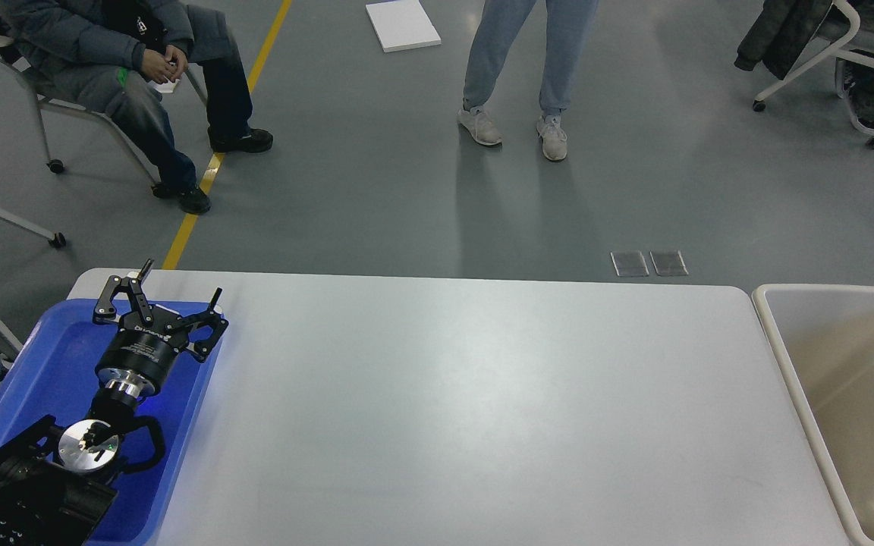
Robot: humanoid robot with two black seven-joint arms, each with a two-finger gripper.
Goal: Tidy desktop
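Note:
The desktop point(482, 409) is a wide white-grey tabletop that fills the lower middle of the head view, and nothing lies on its bare part. My left gripper point(179, 277) hangs over the far end of the blue tray point(35, 364) at the left. Its two fingers are spread apart and hold nothing. My right gripper is out of view.
A beige rimmed bin point(778, 341) stands against the desktop's right end. Beyond the far edge a person point(520, 68) stands on the grey floor. Another person point(118, 68) sits on a chair at the far left. A chair point(847, 61) stands far right.

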